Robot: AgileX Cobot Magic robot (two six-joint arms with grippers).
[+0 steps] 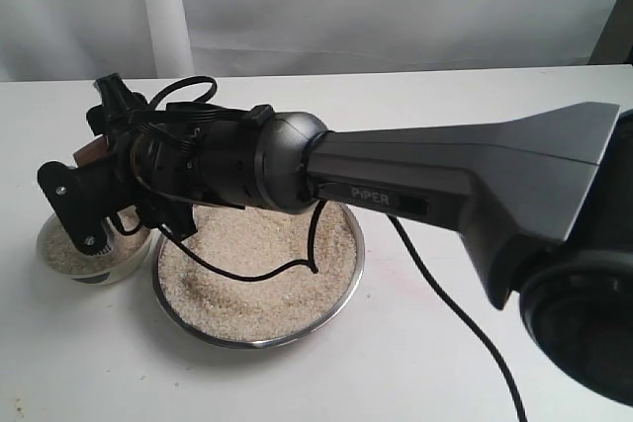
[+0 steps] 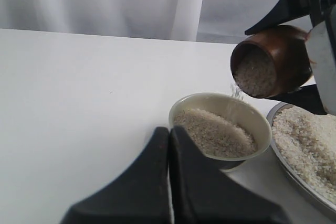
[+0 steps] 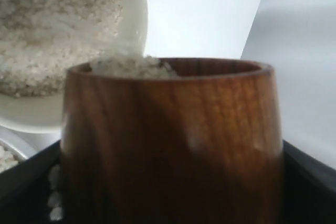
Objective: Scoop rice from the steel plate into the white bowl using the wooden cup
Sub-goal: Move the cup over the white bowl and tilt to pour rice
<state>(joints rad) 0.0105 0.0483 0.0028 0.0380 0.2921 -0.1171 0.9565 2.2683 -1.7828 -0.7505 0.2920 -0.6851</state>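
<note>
Closest to the lens, your left gripper [image 2: 169, 135] sits with fingers pressed together and empty; the white bowl [image 2: 220, 97] holds rice [image 2: 215, 132], your right gripper [image 2: 302, 56] clamps the wooden cup [image 2: 278, 51] tilted above it, grains spilling from its mouth, and the steel plate [image 1: 259, 340] just beside carries more rice.

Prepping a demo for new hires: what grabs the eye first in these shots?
The big dark right arm stretching across the exterior view. At its tip the right gripper holds the wooden cup tipped above the white bowl, rice trickling in, beside the rice-heaped steel plate.
</note>
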